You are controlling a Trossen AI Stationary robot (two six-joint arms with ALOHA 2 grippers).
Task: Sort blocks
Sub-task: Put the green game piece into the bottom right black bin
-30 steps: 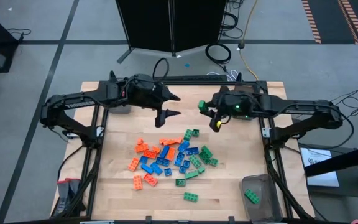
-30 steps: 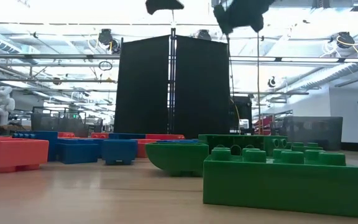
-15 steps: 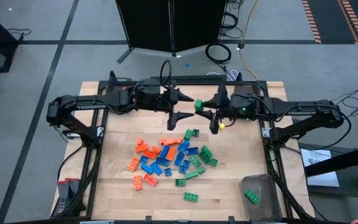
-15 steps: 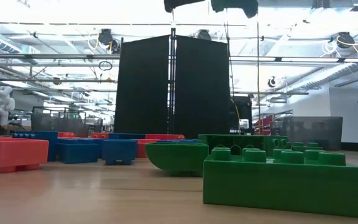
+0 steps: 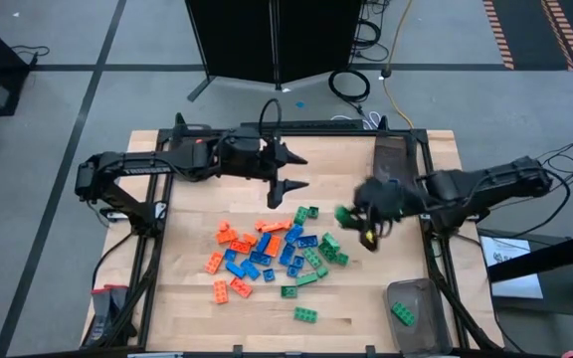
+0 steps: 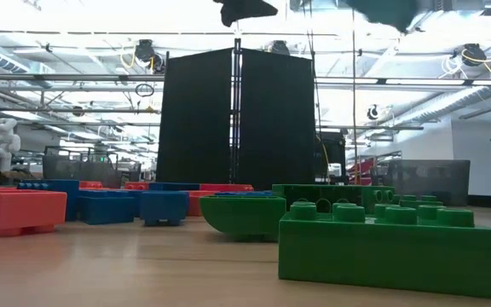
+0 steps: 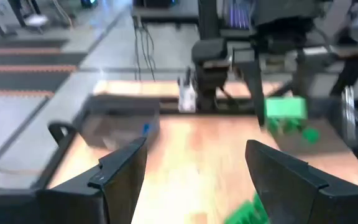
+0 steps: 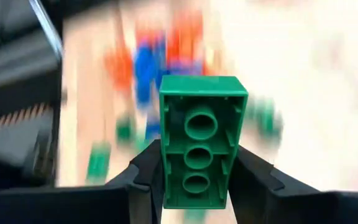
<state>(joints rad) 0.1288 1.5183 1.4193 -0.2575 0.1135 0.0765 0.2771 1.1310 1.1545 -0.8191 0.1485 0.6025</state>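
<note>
Orange, blue and green blocks (image 5: 277,254) lie in a loose pile on the wooden table, and they fill the foreground of the low view (image 6: 390,247). My right gripper (image 5: 364,225) hangs above the pile's right side, shut on one green block (image 8: 201,124), which the left wrist view also shows (image 7: 284,109). My left gripper (image 5: 296,172) hovers over the table's far middle. It is open with nothing between its fingers (image 7: 194,168). My right gripper pinches the green block by its two long sides (image 8: 166,162) between its two fingers. The fingers slant downward. The block's hollow underside with three tubes faces the wrist camera. It is lifted clear of the table.
A translucent grey bin (image 5: 391,159) stands at the far right. Another bin (image 5: 414,316) at the near right corner holds a green block (image 5: 403,311). A third bin (image 7: 120,124) sits at the far left. One green block (image 5: 304,314) lies alone near the front edge.
My right gripper has swung from beside my left gripper toward the table's near and right edges, turning and tipping downward, and carried the green block along clear of the table. My left gripper has drifted a little toward the right and stayed open.
</note>
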